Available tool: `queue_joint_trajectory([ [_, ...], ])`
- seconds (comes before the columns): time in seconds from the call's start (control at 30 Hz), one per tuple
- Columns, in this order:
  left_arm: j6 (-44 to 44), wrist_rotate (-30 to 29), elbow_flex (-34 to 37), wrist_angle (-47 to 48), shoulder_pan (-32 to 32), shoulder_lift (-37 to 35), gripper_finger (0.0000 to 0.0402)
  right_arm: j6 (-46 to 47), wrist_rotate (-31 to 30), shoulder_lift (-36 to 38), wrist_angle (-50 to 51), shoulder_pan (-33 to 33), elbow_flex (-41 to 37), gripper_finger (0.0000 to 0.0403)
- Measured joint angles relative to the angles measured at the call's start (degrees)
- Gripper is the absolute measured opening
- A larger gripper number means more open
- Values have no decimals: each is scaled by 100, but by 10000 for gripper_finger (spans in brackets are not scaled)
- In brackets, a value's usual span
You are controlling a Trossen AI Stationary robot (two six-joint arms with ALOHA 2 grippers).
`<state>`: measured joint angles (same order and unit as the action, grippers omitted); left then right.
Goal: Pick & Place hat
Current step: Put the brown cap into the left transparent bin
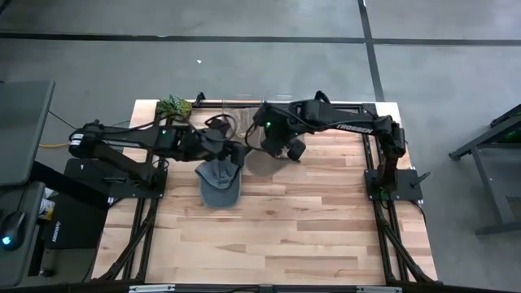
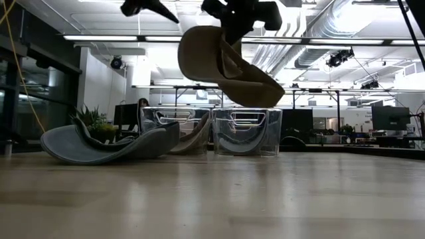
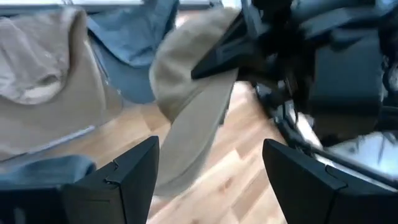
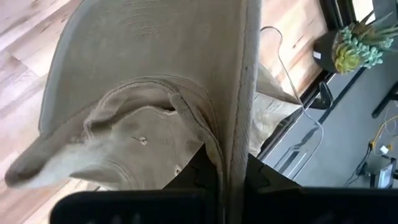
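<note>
— What's nearest us on the table?

— A grey cap lying flat on the wood, nothing gripping it.

— And the left gripper?

— Just past that cap, fingers spread wide and empty, pointing at the other arm.

— The right gripper?

— Up off the table, clamped tight on a tan cap. The cap hangs tilted in the air, brim slanting down, clear of the wood.

— Behind them?

— Clear bins at the far edge, with cloth draped in one. Another tan cap and a blue one lie there too. A small plant sits at the far left corner.
</note>
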<state>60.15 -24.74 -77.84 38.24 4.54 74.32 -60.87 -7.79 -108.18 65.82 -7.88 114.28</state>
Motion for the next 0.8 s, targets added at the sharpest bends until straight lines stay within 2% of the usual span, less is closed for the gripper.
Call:
queue_joint_trajectory([
  [0.1,-137,458,-27,-324,-65,143,266,-3,-49,0,-40,70,0,8],
  [0.37,-626,978,-5,-712,-116,481,266,72,0,0,-95,79,0,8],
  [0.53,-747,807,1,-619,-118,764,266,77,75,0,-74,79,0,8],
  [0.7,-766,427,-25,-357,-116,757,266,180,227,0,-101,81,0,8],
  [0.8,-961,461,-1,-324,-116,802,266,187,286,0,-112,78,0,8],
])
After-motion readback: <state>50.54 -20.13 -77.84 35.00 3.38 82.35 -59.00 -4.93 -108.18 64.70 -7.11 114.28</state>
